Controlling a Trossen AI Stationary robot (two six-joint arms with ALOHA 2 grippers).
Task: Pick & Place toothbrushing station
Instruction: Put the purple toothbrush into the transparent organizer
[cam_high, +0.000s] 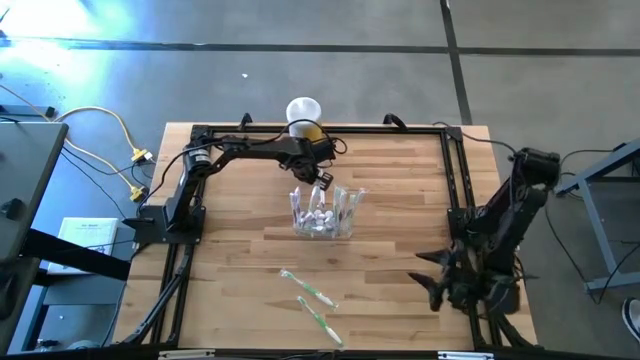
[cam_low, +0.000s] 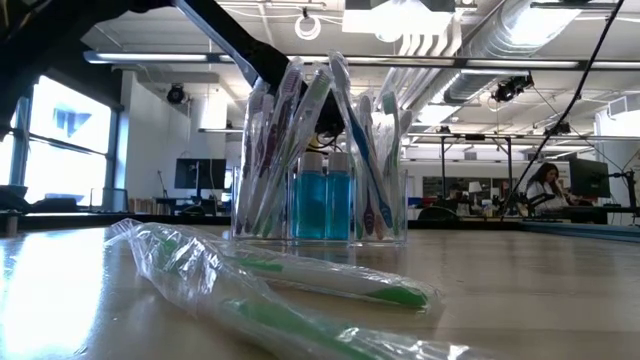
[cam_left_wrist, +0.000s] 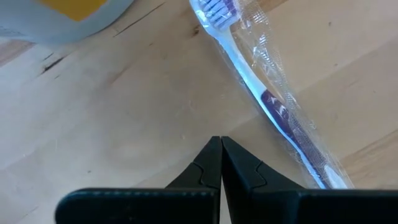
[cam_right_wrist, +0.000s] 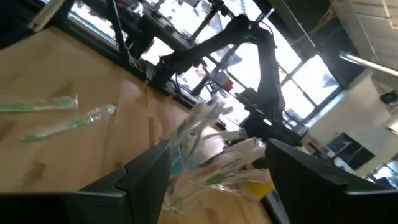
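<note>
1. Pale wooden plank table (cam_high: 400, 290), smooth, faintly grained.
2. Clear, nearly colourless plastic toothbrushing station (cam_high: 324, 212) mid-table, crammed with wrapped toothbrushes, two blue bottles inside.
3. Left gripper (cam_high: 322, 181) just behind it, fingers pressed together, empty.
4. Right gripper (cam_right_wrist: 214, 168) parked at right edge, spread wide, empty.
5. Two green toothbrushes (cam_high: 312, 303) in crinkly wrap, nearer the front.

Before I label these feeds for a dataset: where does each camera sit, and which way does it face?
High: overhead, straight down; both arms, toothbrushing station.
Low: table height, level; station, wrapped green toothbrushes, an arm link.
Left wrist: down past the shut left gripper at a wrapped purple toothbrush.
Right wrist: past the open right gripper towards station and left arm.
All but the left wrist share the station.
</note>
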